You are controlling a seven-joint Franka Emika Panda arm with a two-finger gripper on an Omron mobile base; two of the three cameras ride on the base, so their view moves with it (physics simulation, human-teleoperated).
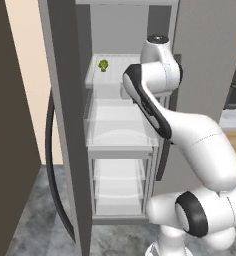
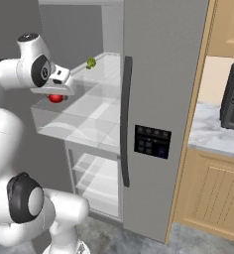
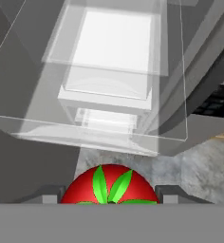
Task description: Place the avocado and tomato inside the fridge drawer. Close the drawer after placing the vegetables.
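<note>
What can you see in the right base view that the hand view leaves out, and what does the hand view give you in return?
Right base view alone: the small green item on the upper shelf, the fridge door's dark control panel, and wooden cabinets beside the fridge.

Hand view alone: the green stem leaves on top of the tomato, seen from above, with the grey floor below.

Both: the tomato held in the end effector, above the pulled-out fridge drawer with its clear walls.

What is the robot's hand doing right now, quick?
Gripper: closed on the tomato, holding it above the open fridge drawer.
</note>
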